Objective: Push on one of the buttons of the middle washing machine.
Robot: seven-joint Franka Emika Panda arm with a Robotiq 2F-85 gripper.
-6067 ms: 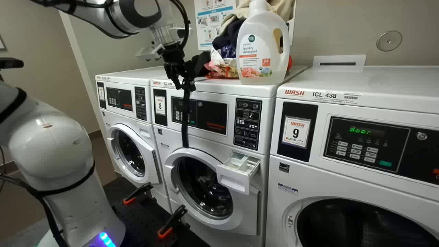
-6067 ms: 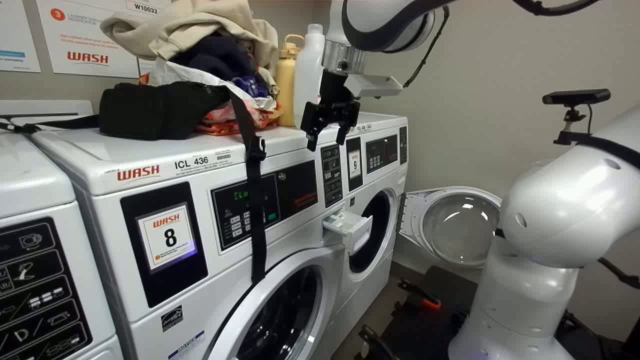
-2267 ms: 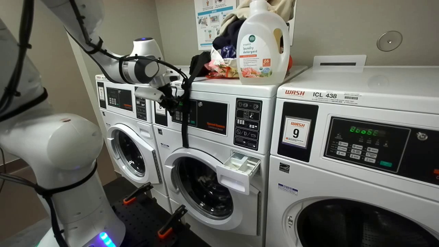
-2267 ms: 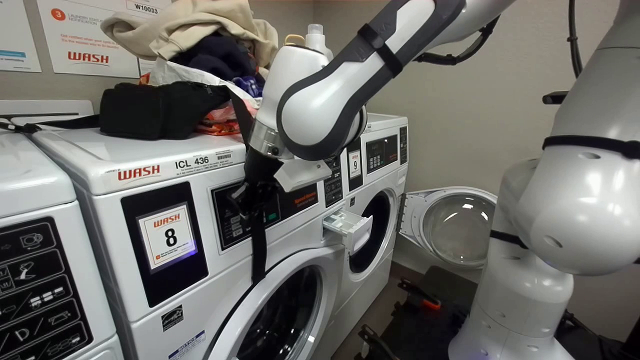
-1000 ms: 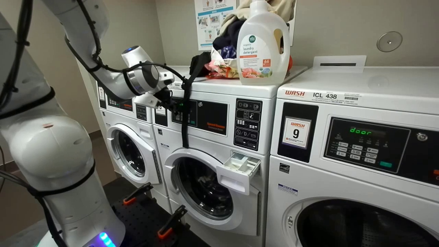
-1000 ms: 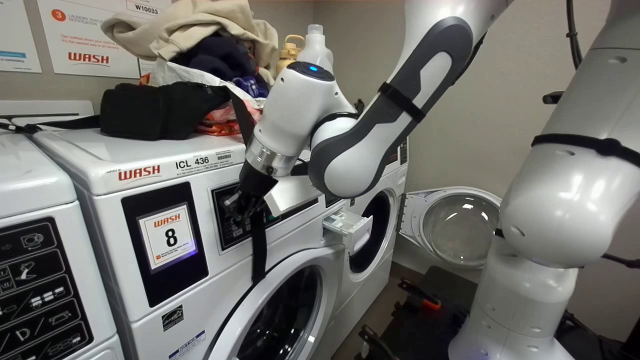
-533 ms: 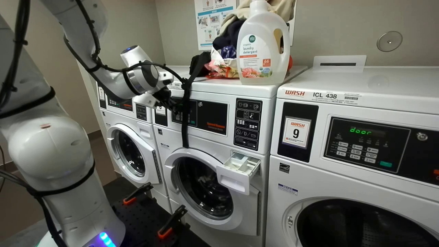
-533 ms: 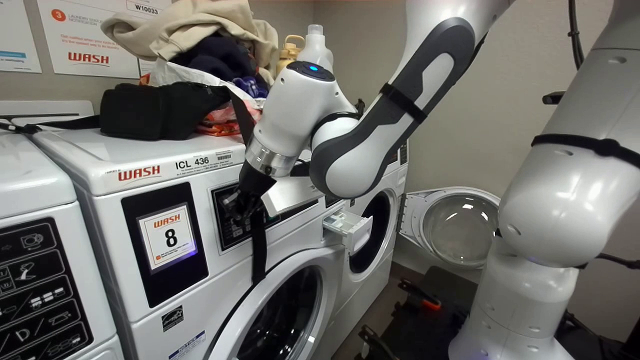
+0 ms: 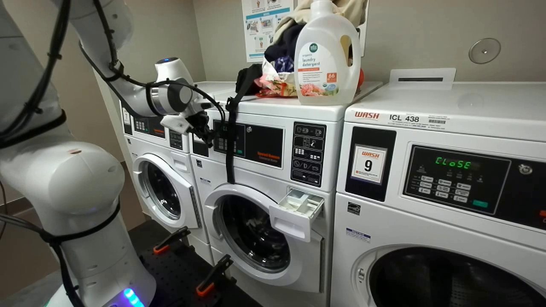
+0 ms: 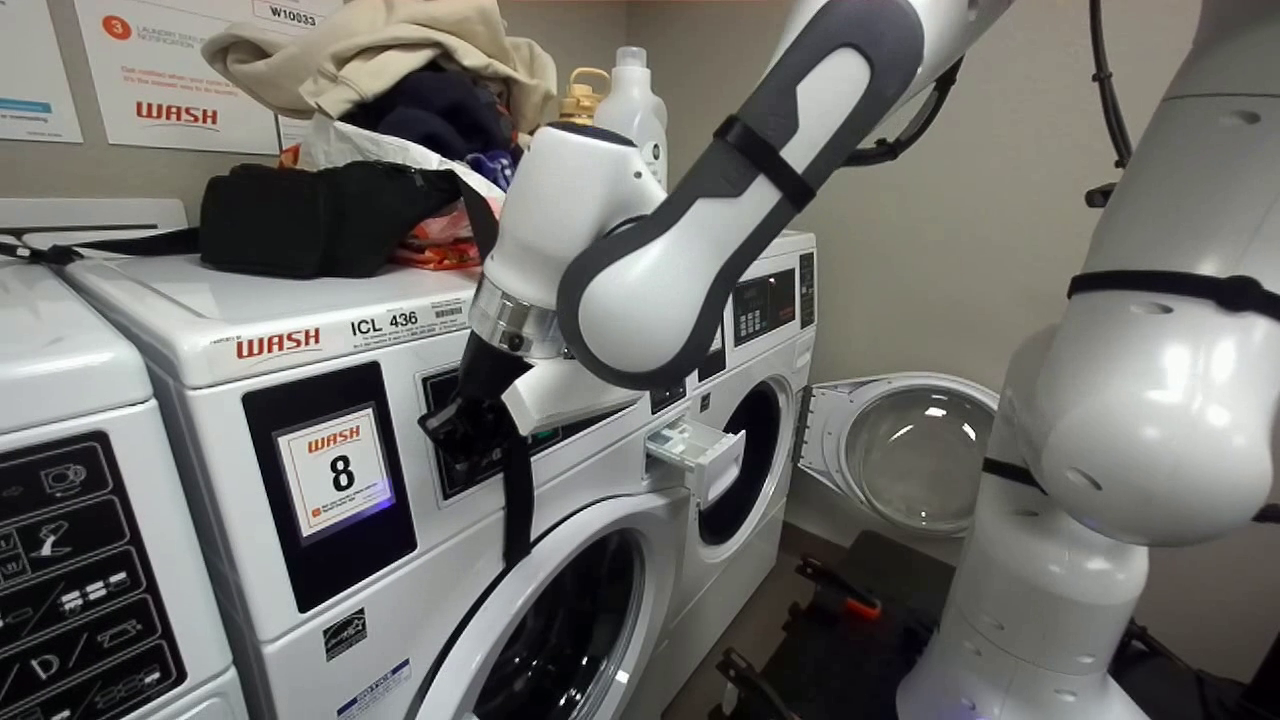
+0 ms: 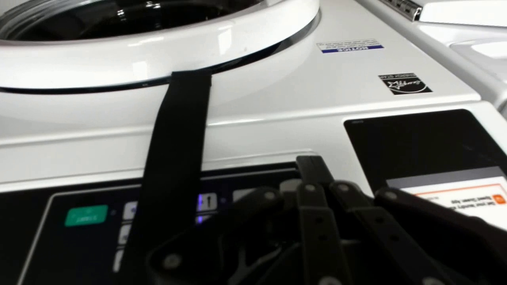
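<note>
The jaws stand closed, tips together with nothing showing between them, and in the wrist view they cover part of the edge of the control panel (image 11: pixel 85 250), just beside its pale buttons (image 11: pixel 207 201). Whether they touch the panel I can't tell; it is dark on dark there. That panel belongs to the middle washing machine (image 9: pixel 262 179), the one with the 8 placard (image 10: pixel 335 475), with the 9 washer (image 9: pixel 426 226) next to it in both exterior views. The step in hand looks to be coming away after the press. To do it well, I'd back the tips straight out from the panel, clear of the buttons. Mind the black strap (image 11: pixel 174 128) crossing in front of the buttons: a sideways sweep could catch it. The pulled-out drawer (image 9: pixel 293 224) sits lower, apart from the jaws, and the detergent bottle (image 9: pixel 326 64) stands on top of the machine, so neither should crowd a small move.
</note>
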